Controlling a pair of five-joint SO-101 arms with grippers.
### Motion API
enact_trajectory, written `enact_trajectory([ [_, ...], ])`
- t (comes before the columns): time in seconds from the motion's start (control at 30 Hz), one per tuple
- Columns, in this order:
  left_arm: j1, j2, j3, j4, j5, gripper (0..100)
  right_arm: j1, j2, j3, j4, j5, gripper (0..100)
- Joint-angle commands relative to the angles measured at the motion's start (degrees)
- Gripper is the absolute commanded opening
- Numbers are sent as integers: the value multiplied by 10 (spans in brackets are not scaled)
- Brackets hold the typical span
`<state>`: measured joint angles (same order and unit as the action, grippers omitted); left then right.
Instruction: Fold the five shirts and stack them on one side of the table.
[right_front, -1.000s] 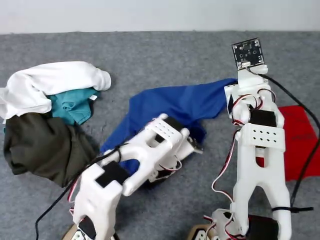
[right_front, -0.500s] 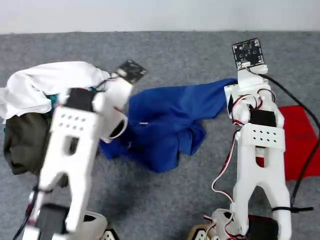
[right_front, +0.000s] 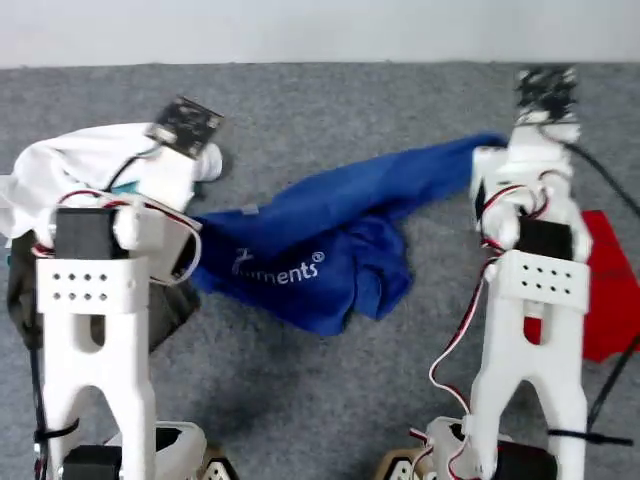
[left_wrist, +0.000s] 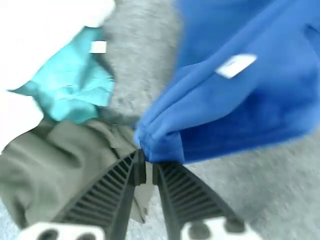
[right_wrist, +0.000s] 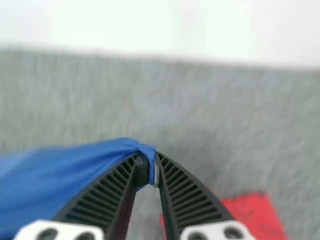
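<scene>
Both ends of the blue shirt (right_front: 330, 250), spread across the counter (right_front: 320, 110), are pinched; the left gripper (left_wrist: 148, 162) is closed on one end beside the olive shirt (left_wrist: 50, 165); the right gripper (right_wrist: 152, 167) clamps the opposite end near the red shirt (right_wrist: 245, 212).

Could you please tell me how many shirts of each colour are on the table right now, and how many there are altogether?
blue shirt: 1
white shirt: 1
teal shirt: 1
olive-green shirt: 1
red shirt: 1
Total: 5 shirts
</scene>
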<state>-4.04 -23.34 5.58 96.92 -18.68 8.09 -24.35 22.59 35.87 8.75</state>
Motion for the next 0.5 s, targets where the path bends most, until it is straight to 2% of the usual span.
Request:
enact_trajectory([
  [0.0,-47,-20,-7,-58,-1,14,10,-32,-78,-10,-13,9],
  [0.23,-74,-20,-7,-244,0,14,15,-43,-216,22,-13,9],
  [0.37,-72,-20,-7,-311,0,14,15,-59,-301,71,-13,9],
  [0.47,-71,-20,-7,-323,0,14,13,-81,-348,112,12,9],
])
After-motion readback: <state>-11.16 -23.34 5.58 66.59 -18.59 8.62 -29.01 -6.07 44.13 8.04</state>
